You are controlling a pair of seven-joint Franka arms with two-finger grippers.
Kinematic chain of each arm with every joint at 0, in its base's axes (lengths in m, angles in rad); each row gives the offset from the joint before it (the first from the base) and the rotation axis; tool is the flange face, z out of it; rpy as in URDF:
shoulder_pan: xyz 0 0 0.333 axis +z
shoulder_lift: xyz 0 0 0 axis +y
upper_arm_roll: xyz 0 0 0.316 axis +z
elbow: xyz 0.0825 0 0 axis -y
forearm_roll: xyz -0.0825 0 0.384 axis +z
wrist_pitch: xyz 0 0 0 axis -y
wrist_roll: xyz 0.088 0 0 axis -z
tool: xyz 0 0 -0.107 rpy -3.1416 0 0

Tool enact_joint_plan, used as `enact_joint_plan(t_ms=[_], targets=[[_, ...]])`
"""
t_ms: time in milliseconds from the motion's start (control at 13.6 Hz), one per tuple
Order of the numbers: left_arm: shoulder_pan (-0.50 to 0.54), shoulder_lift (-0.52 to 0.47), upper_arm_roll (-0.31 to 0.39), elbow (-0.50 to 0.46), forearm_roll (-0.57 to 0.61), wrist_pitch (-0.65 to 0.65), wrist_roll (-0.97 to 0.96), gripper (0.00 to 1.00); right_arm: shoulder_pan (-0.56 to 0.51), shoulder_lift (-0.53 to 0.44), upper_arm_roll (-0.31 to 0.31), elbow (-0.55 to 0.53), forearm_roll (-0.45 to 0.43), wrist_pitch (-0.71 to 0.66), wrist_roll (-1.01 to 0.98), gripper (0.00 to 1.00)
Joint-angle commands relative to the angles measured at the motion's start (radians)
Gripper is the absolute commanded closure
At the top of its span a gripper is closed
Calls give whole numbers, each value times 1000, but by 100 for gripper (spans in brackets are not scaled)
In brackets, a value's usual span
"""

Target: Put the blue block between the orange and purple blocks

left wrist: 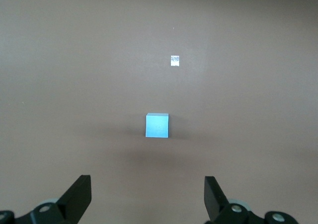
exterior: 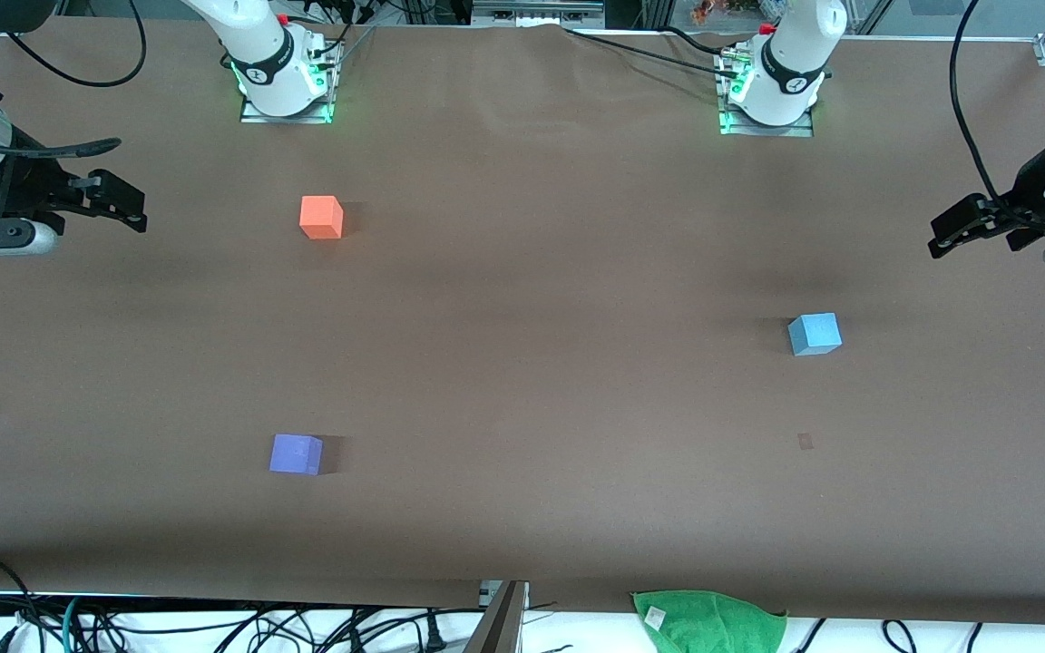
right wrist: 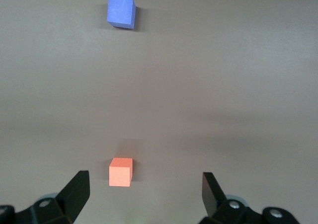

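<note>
The blue block (exterior: 815,334) sits alone toward the left arm's end of the table, untouched. The orange block (exterior: 321,217) and purple block (exterior: 296,453) lie well apart toward the right arm's end, orange farther from the front camera, purple nearer, with bare table (exterior: 522,363) between them.

The left gripper (left wrist: 147,196) hangs high over its end of the table, fingers spread wide, the blue block centred ahead of it. The right gripper (right wrist: 144,194) waits over its own end, also wide open, looking down on orange and purple.

The step in hand looks like the reach for blue. Done well, the left gripper comes straight down, jaws square to two flat faces, and closes at mid-height. The drop point should fall on the line joining orange and purple, about halfway.
</note>
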Motion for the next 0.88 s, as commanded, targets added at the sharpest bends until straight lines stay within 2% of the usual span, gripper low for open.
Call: enact_joint_plan(t_ms=[0, 807], targets=[[-10, 16, 7, 37, -24, -28, 12, 0, -2, 12, -1, 28, 5, -8, -12, 0], [2, 14, 7, 56, -24, -77, -14, 0, -3, 12, -1, 28, 5, -8, -12, 0]])
